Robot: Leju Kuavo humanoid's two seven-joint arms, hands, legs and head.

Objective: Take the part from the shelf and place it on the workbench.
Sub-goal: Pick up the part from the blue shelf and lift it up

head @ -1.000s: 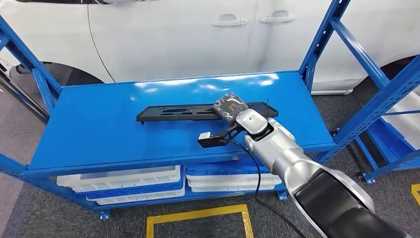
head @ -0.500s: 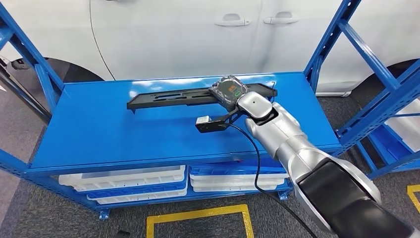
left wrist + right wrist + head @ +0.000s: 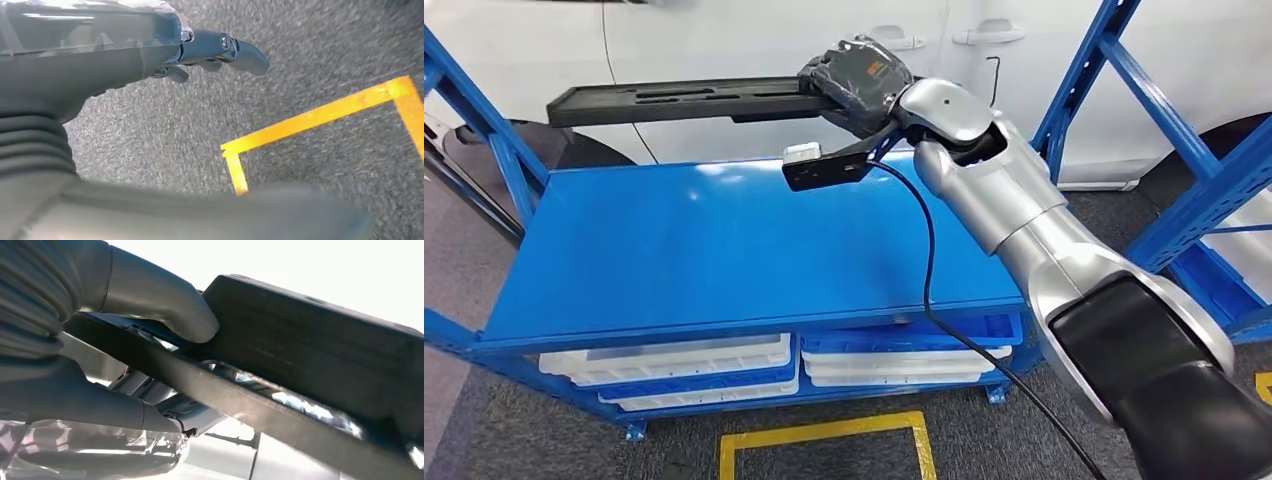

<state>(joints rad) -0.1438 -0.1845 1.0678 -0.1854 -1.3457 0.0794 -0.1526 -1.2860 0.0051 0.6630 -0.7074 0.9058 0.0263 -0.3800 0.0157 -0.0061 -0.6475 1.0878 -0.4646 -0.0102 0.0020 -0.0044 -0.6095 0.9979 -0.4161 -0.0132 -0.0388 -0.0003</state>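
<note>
Above the shelf (image 3: 724,250), the right hand (image 3: 859,75) holds the part (image 3: 674,100) level.

Head view: high on the robot, looking forward and down over the right hand (image 3: 859,75) and blue shelf (image 3: 724,260). Right wrist view: just behind that hand (image 3: 75,340), very near the black part (image 3: 310,355) it holds; both views share this part (image 3: 684,100). Left wrist view: behind the left hand (image 3: 150,45), facing the floor (image 3: 325,60).
</note>
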